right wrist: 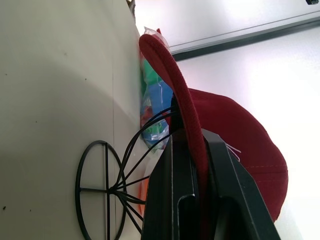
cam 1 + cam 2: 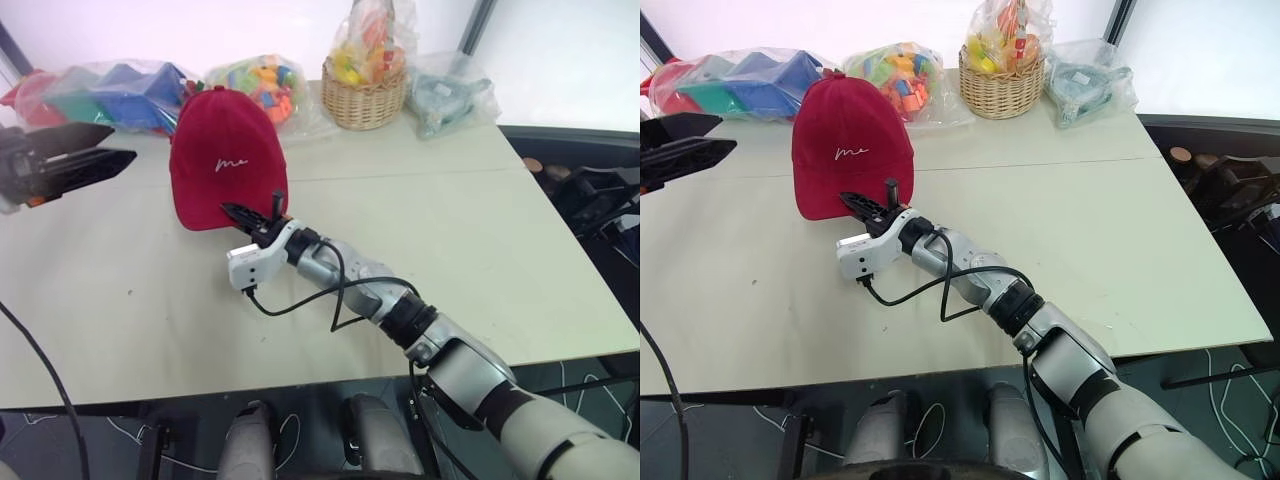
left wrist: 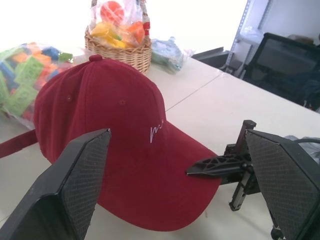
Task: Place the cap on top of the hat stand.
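On the pale bench, the right hand pinches the cap brim over the hat stand; the left hand hangs open.

Strong daylight is pouring in from beyond the far edge of the worktop, blowing the background out to white. The cap is casting only a faint, soft shadow. In the left wrist view, the near fingers are looking slightly soft.
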Tool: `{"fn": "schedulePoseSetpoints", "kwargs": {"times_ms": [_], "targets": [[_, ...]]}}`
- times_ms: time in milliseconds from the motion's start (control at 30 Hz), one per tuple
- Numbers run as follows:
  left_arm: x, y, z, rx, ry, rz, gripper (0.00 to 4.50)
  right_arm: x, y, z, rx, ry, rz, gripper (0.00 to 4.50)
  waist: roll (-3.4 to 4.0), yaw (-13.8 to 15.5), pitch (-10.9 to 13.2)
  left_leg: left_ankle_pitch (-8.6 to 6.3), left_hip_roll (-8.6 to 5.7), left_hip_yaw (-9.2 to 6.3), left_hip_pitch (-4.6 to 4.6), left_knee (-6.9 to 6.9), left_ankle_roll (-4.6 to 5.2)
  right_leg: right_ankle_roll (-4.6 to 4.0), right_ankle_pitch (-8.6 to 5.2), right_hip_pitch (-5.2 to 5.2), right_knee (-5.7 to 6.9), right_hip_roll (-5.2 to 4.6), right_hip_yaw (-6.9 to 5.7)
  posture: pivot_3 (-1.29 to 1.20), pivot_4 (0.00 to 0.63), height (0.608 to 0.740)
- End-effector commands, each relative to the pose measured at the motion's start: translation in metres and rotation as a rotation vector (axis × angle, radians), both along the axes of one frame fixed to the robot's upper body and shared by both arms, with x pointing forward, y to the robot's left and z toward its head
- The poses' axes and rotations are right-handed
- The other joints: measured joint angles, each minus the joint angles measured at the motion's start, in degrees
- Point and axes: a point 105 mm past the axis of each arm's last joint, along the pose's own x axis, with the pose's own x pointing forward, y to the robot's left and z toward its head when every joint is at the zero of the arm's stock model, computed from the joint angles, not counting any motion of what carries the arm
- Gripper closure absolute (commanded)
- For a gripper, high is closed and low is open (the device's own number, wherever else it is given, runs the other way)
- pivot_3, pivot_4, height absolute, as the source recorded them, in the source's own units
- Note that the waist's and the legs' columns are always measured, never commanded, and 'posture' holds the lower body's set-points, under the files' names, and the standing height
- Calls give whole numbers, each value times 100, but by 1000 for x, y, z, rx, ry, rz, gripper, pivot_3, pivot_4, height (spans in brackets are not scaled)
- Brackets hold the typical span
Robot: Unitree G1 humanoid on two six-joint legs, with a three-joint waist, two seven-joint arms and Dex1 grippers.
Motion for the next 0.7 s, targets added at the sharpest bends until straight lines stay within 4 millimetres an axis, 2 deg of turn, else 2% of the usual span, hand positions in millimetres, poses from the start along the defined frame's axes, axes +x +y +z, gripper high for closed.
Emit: {"fn": "schedulePoseSetpoints", "kwargs": {"times_ms": [33,167,367,700], "targets": [[-6,-2,14,11,-60,-5,0,0,3,-5,-20,14,3,4471,0,1,0,0,0,0,0,0,0,0,0,0,0,0,0,0,150,740],[-6,-2,14,12,-61,-4,0,0,2,-3,-1,4,3,3127,0,7,0,0,0,0,-1,0,0,0,0,0,0,0,0,0,150,740],[-6,-1,15,10,-61,-4,0,-1,3,1,16,-20,6,47,0,8,0,3,0,0,-5,-1,-5,0,0,-1,-6,0,-1,0,150,740],[-6,-2,14,12,-55,-10,0,-3,-1,-3,-3,-30,2,47,0,9,0,3,0,0,-5,-1,-5,0,0,-1,-6,0,-1,0,150,740]]}}
